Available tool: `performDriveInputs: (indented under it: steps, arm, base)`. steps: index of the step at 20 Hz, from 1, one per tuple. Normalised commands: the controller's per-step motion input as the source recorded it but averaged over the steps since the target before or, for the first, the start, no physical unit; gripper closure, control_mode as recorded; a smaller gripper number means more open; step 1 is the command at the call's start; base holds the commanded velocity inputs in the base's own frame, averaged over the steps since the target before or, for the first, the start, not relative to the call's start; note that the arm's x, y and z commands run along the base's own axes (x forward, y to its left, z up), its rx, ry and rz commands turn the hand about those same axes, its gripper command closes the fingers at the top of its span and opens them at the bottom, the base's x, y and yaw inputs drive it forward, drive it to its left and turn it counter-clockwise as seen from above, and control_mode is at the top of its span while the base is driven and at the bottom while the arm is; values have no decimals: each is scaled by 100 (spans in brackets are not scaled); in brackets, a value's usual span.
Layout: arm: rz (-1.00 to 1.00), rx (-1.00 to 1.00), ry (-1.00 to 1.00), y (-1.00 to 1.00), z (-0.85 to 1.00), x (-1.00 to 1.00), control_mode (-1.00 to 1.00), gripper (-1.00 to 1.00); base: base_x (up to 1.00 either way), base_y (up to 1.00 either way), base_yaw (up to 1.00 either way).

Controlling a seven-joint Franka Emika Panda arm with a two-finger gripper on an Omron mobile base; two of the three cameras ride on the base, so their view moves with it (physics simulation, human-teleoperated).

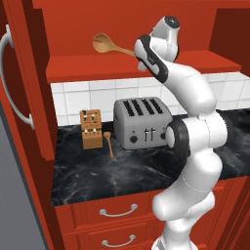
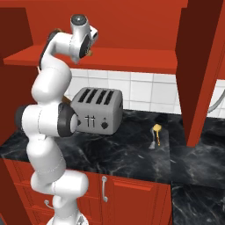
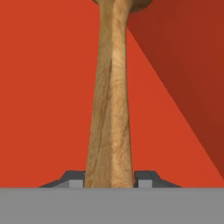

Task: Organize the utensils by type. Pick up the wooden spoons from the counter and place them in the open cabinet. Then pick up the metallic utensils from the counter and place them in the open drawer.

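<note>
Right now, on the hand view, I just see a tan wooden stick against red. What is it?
Observer: The handle of a light-brown wooden spoon; its oval bowl hangs inside the tall red cabinet, above the red shelf board.
Operator: Any more spoons?
Observer: A second wooden spoon lies on the black marble counter, between the wooden knife block and the silver toaster.
Operator: Anything metal?
Observer: A small gold-tinted utensil lies on the counter right of the toaster.

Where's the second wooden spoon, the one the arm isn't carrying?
In the left base view, the second wooden spoon lies on the black counter, between the knife block and the toaster.
</note>
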Motion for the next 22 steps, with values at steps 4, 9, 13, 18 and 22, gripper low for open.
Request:
performDriveInputs:
  steps: [4, 9, 13, 18, 22]
  arm:
    - [0, 0, -1, 5, -4, 48, -100, 100]
    - [0, 0, 0, 7, -13, 44, -100, -100]
    - [0, 0, -7, 1, -3, 11, -100, -100]
    - [2, 0, -12, 0, -2, 0, -100, -100]
    - [4, 0, -16, 17, -12, -8, -100, -100]
  base:
    - [0, 0, 0]
    - [0, 0, 0]
    - [0, 0, 0]
    - [0, 0, 0]
    - [0, 0, 0]
